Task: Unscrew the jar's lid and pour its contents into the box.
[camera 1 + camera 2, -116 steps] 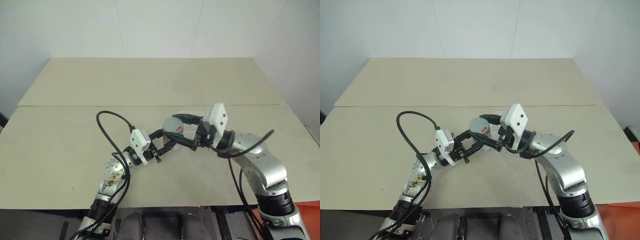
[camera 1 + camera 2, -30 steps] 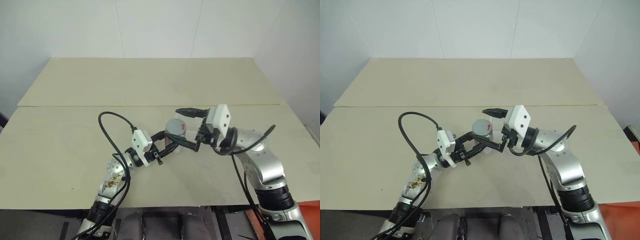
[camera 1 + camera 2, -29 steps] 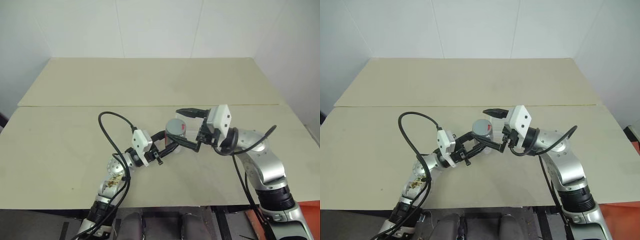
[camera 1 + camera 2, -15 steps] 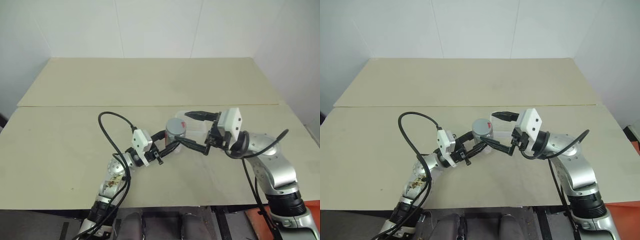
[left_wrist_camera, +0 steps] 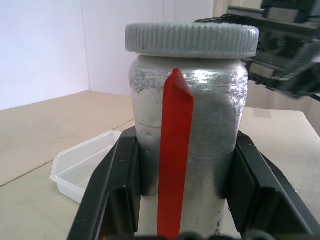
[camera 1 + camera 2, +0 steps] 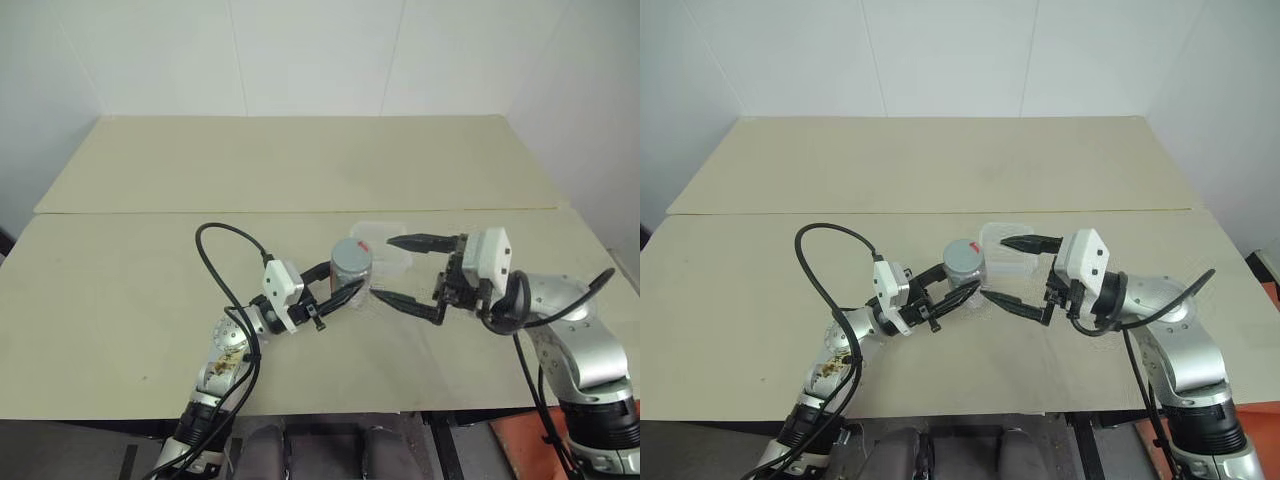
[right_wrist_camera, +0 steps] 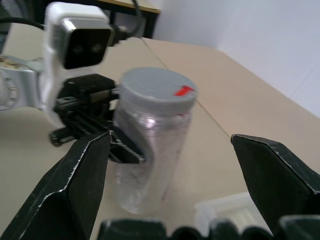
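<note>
The jar (image 6: 351,268) stands upright, silvery with a red strip down its side, and my left gripper (image 6: 343,281) is shut on its body (image 5: 185,145). The ridged grey lid (image 5: 192,39) sits on top of it. My right gripper (image 6: 384,268) is open wide, just right of the jar and clear of it, pointing at it with nothing between its fingers (image 7: 75,185). The clear plastic box (image 6: 387,245) lies on the table right behind the jar, partly behind the right gripper's upper finger.
The beige table (image 6: 150,280) stretches wide to the left, and a second tabletop (image 6: 300,160) joins it along a seam behind. A black cable (image 6: 215,260) loops up from my left arm.
My right gripper, open, has drawn back to the right, away from the jar and its lid. The left gripper and the jar have stayed put.
</note>
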`<state>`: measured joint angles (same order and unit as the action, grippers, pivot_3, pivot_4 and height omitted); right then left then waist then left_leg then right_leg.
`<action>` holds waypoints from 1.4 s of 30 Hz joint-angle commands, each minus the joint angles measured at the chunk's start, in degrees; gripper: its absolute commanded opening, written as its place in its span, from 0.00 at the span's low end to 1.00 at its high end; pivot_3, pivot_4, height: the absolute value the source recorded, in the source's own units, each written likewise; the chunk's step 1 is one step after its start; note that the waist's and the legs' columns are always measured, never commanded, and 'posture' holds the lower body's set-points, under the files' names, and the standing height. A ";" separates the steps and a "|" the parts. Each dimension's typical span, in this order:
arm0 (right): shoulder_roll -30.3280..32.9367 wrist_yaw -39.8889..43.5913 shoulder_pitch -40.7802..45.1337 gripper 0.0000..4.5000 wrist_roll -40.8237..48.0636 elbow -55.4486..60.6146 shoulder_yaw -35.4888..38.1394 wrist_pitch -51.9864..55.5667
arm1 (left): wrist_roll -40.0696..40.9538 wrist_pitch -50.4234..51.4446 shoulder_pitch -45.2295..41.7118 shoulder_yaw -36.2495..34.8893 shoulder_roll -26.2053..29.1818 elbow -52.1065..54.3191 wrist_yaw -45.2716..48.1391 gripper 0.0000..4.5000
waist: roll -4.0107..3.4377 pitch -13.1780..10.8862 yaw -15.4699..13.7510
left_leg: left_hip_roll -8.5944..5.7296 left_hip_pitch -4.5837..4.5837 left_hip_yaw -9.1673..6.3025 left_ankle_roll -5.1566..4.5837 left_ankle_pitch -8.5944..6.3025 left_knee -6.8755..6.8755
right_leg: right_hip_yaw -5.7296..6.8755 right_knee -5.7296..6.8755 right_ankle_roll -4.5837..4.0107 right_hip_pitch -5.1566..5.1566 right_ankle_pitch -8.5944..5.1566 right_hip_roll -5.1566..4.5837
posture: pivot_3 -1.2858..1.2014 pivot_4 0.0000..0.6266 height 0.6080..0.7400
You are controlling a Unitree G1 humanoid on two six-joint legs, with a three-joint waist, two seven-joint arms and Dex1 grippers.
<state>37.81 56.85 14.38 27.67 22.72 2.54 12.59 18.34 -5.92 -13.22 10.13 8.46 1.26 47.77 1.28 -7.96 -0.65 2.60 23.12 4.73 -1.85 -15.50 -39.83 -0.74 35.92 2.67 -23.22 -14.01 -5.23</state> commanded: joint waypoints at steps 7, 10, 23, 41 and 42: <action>-4.61 -6.87 5.77 0.99 -1.35 3.54 -4.48 3.23 | 0.44 -1.39 -0.27 0.42 -0.70 1.16 -0.10 0.42 | 0.00 0.00 0.12 | 0.01 -0.02 -0.01 0.01 0.00 0.01 | -0.01 0.04 0.00 -0.01 0.00 0.02 | 0.52 0.24 1.00; -6.29 -8.74 7.75 0.99 -2.74 3.21 -6.06 3.90 | 0.29 -1.50 -0.08 0.62 -0.90 1.14 -0.04 0.42 | 0.00 0.00 -0.01 | 0.00 0.01 0.00 0.00 0.00 0.00 | 0.00 0.00 0.00 -0.02 0.00 0.00 | 0.52 0.24 1.00; -7.87 -10.25 10.54 0.99 -3.87 1.33 -6.58 5.07 | -0.11 -2.07 -0.40 0.52 -1.30 0.45 -0.24 0.42 | 0.00 0.00 -0.02 | -0.01 0.03 0.00 0.00 0.00 -0.01 | 0.01 0.01 0.00 -0.02 0.00 -0.01 | 0.52 0.24 1.00; -3.49 -8.95 7.54 0.99 -3.16 1.05 -2.10 4.17 | 0.09 -2.82 -0.87 0.59 -1.13 -0.35 0.03 0.42 | 0.00 0.00 0.00 | 0.00 0.02 0.00 0.00 0.00 0.00 | 0.01 0.01 0.00 -0.02 0.00 0.01 | 0.52 0.24 1.00; -3.20 -8.85 7.25 0.99 -3.14 1.00 -1.80 4.03 | 0.15 -2.81 -0.89 0.61 -1.14 -0.39 0.06 0.42 | 0.00 0.00 0.00 | 0.00 0.02 0.00 0.00 0.00 0.00 | 0.01 0.01 0.00 -0.02 0.00 0.00 | 0.52 0.24 1.00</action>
<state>33.69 48.45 21.60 24.41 22.98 -2.79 17.74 18.00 -7.21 -13.26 10.44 7.57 -0.84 47.27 1.28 -7.96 -0.64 2.59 23.14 4.73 -1.85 -15.50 -39.84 -0.73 35.93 2.67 -23.24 -14.01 -5.23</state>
